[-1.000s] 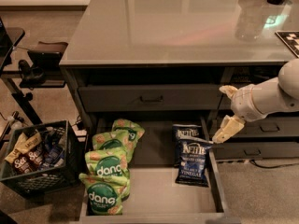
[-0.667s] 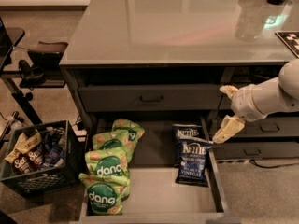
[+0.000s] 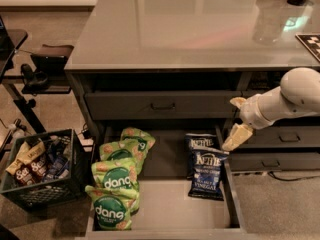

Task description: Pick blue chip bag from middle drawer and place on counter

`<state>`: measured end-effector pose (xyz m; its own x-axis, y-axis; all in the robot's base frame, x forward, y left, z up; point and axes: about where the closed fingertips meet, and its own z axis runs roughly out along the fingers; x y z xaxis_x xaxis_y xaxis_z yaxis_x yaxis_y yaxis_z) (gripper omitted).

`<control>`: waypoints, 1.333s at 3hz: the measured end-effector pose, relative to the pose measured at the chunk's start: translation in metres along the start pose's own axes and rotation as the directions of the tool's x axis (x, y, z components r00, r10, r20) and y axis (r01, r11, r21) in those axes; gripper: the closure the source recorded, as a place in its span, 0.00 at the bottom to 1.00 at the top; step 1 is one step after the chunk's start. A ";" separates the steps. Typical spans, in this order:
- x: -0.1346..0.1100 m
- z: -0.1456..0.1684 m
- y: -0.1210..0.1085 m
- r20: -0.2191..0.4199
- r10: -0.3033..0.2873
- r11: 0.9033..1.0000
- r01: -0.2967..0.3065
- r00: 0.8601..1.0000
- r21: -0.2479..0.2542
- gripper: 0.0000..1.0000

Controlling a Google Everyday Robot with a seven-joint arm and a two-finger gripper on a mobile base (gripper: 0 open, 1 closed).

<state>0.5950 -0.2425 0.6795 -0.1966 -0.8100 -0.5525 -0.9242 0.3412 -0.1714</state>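
Our gripper [image 3: 231, 123] hangs at the right side of the open drawer [image 3: 232, 194], above its side wall and just beside the top corner of the blue chip bag [image 3: 206, 176]. It is spread wide and grasps nothing; the lower tip points down toward the bag without touching it, as far as we can see. We judge this the reach under way: the arm [image 3: 295, 96] comes in from the right, so the nearer bag is the natural pick.

That bag lies flat on the pale drawer floor, face up, overlapping a second blue bag [image 3: 200, 142] behind it. The overlap matters to us, since a careless pinch could drag both. Green bags [image 3: 116, 178] are heaped along the left side, well apart from the blue pair, so they should not interfere.

Above the drawer sits a closed drawer [image 3: 162, 105] with a small bar handle, and the counter [image 3: 190, 29] stretches wide and glossy over it, catching reflections. Its near part is bare, which gives us plenty of room to set the bag down; a checkered card [image 3: 310, 43] lies at its right edge. On the speckled floor to the left stands a dark crate [image 3: 42, 194] filled with snacks.
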 end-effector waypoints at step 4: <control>0.060 0.085 -0.018 -0.055 0.066 0.991 -0.071 0.996 -0.110 0.00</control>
<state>0.6280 -0.2569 0.5803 -0.2744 -0.8109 -0.5168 -0.9382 0.3436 -0.0410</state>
